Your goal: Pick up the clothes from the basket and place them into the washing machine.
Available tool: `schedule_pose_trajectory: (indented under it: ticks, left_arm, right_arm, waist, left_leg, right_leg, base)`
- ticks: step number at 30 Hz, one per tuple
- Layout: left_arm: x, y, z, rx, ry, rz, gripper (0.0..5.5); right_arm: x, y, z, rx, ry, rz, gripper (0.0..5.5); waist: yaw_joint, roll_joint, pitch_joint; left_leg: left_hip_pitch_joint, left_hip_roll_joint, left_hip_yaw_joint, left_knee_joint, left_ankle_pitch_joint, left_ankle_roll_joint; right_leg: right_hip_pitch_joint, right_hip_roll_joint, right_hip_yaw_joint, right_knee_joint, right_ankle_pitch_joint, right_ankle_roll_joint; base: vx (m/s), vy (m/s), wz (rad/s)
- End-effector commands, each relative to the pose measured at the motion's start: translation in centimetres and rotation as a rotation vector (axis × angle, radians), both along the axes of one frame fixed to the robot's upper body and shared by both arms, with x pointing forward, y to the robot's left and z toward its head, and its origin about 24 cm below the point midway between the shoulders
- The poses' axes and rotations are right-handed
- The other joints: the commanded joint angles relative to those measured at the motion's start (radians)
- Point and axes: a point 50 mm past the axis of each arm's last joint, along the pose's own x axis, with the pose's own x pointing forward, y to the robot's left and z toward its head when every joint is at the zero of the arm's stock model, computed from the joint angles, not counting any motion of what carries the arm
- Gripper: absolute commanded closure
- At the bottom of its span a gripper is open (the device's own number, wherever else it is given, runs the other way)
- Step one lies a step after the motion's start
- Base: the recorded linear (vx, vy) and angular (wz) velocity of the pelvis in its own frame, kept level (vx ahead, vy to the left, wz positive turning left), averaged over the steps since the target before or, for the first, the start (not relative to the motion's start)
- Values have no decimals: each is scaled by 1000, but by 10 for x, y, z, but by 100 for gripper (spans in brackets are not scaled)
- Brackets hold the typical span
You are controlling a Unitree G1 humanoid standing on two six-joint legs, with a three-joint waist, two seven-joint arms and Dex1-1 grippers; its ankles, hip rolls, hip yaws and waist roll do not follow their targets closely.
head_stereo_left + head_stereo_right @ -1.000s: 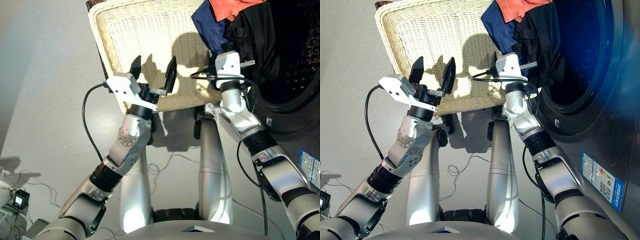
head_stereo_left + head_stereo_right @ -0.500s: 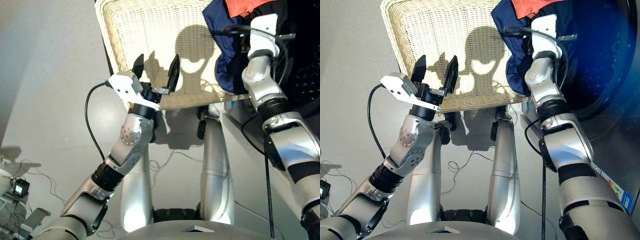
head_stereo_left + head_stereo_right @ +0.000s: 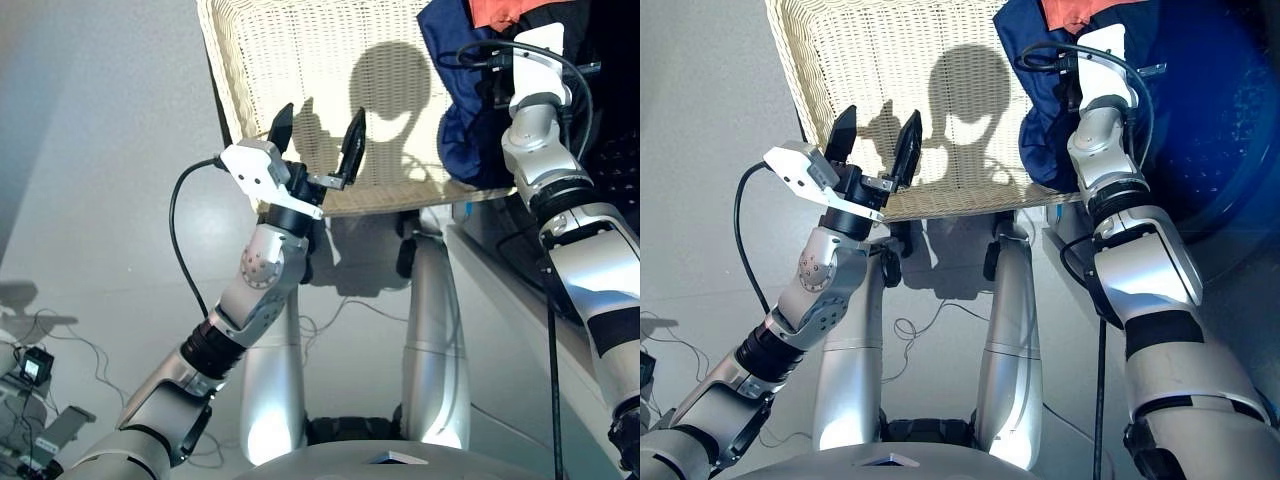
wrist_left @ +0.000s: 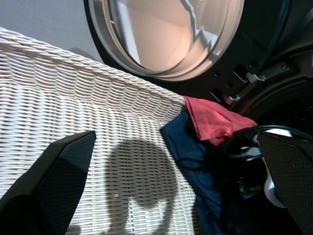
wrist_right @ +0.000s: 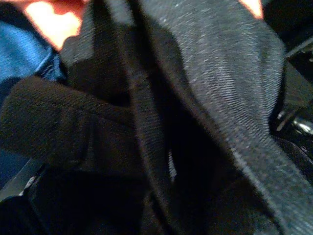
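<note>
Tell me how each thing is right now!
Left tool: open, holding nothing.
Right tool: buried in the clothes.
Basket: mostly bare, clothes heaped at its right end.
Dark blue garment: draped over the basket's edge.
Orange-red garment: on top of the pile.
Washing machine door: swung open.

The left arm rises from the lower left, bent at the elbow, its forearm angled up and inward. The left gripper [image 3: 318, 130] points forward with its two black fingers [image 3: 281, 124] spread well apart and nothing between them. The right arm reaches up along the right side, nearly straight, wrist raised high. The right gripper's tips are hidden from every view.
</note>
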Motion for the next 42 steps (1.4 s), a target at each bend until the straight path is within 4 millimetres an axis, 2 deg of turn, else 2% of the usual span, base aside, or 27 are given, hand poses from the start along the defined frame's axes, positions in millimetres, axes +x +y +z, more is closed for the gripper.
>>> schedule_pose_trajectory:
  ticks: [1, 5, 6, 7, 8, 15, 21, 29, 33, 36, 37, 39, 40, 41, 42]
  left_arm:
    - [-24, -2, 25, -49, -148, -79, 0]
    - [-22, 0, 26, -51, -152, -60, 0]
    - [-22, 1, 27, -53, -154, -54, 0]
    - [-21, 1, 27, -55, -151, -52, 0]
    - [-21, 1, 27, -58, -149, -49, 0]
    - [-19, 3, 27, -68, -139, -20, 0]
    - [-18, 5, 27, -67, -149, 3, 0]
    - [-19, 8, 28, -77, -157, 21, 0]
    - [-20, 10, 27, -80, -153, 23, 0]
    - [-22, 8, 25, -79, -145, -5, 0]
    - [-22, 8, 25, -81, -146, -4, 0]
    - [-23, 5, 22, -71, -130, -41, 0]
    - [-24, 5, 22, -73, -129, -48, 0]
    - [-24, 5, 23, -74, -129, -48, 0]
    - [-25, 4, 21, -55, -124, -60, 0]
  right_arm:
    - [-1, 4, 25, -81, -68, 29, 0]
    - [0, 22, 24, -105, -99, 82, 0]
    - [-1, 24, 24, -93, -117, 85, 194]
    - [-1, 26, 23, -90, -123, 87, 444]
    - [-2, 27, 23, -82, -143, 88, 550]
    - [-19, 14, 34, -11, -318, 49, 550]
    - [-51, -14, 46, -29, -513, -35, 550]
    - [-76, -43, 34, -22, -606, -180, 550]
    - [-79, -75, 25, -39, -546, -343, 550]
    - [-81, -115, 17, 60, -463, -500, 550]
    - [-81, -116, 18, 60, -464, -497, 550]
    - [-87, -148, 21, 151, -395, -589, 550]
    - [-90, -159, 24, 171, -376, -609, 550]
    - [-90, -159, 25, 170, -377, -607, 550]
    - [-96, -173, 28, 196, -340, -639, 550]
  waist:
    - [12, 42, -16]
    - [12, 39, -16]
    - [11, 37, -16]
    - [10, 37, -16]
    - [8, 35, -16]
    - [-10, 24, -16]
    - [-24, 8, -16]
    - [-31, 6, -16]
    - [-29, 8, -16]
    - [-21, 12, -16]
    - [-22, 14, -16]
    - [-11, 14, -16]
    - [-11, 16, -16]
    - [-12, 18, -16]
    - [-5, 19, -16]
  left_leg:
    - [-18, 19, 0, -28, 73, -54]
    - [-22, 18, -2, -29, 75, -53]
    - [-21, 17, -3, -30, 75, -53]
    - [-20, 16, -3, -30, 75, -53]
    - [-20, 16, -3, -30, 75, -53]
    - [-21, 17, -4, -31, 73, -51]
    - [-19, 16, -9, -30, 69, -49]
    - [-22, 15, -14, -21, 64, -45]
    - [-24, 17, -15, -18, 62, -46]
    - [-24, 13, -17, -15, 61, -47]
    - [-25, 14, -17, -15, 61, -47]
    - [-24, 14, -16, -13, 60, -49]
    - [-25, 15, -16, -14, 60, -49]
    - [-26, 15, -17, -14, 60, -49]
    - [-25, 14, -17, -15, 60, -50]
  right_leg:
    - [41, -9, -15, -30, -3, 48]
    - [36, -9, -18, -27, -3, 47]
    - [37, -8, -17, -27, -3, 47]
    - [38, -8, -17, -27, -3, 47]
    - [38, -7, -17, -27, -4, 47]
    - [36, -8, -17, -29, -4, 49]
    - [35, -7, -19, -23, -9, 51]
    - [30, -2, -17, -11, -18, 51]
    - [30, -4, -17, -8, -20, 51]
    - [31, -7, -17, -5, -20, 52]
    - [30, -7, -17, -5, -20, 52]
    - [33, -10, -18, -6, -18, 53]
    - [32, -12, -19, -7, -17, 54]
    - [31, -12, -19, -7, -16, 54]
    - [33, -15, -19, -8, -16, 55]
  base:
    - [0, 0, 0]
    - [0, 0, 0]
    - [0, 0, 0]
    - [0, 0, 0]
    - [0, 0, 0]
    - [0, 0, 0]
    - [0, 0, 0]
    - [0, 0, 0]
    - [0, 0, 0]
    - [0, 0, 0]
    - [0, 0, 0]
    - [0, 0, 0]
    - [0, 0, 0]
    - [0, 0, 0]
    - [0, 0, 0]
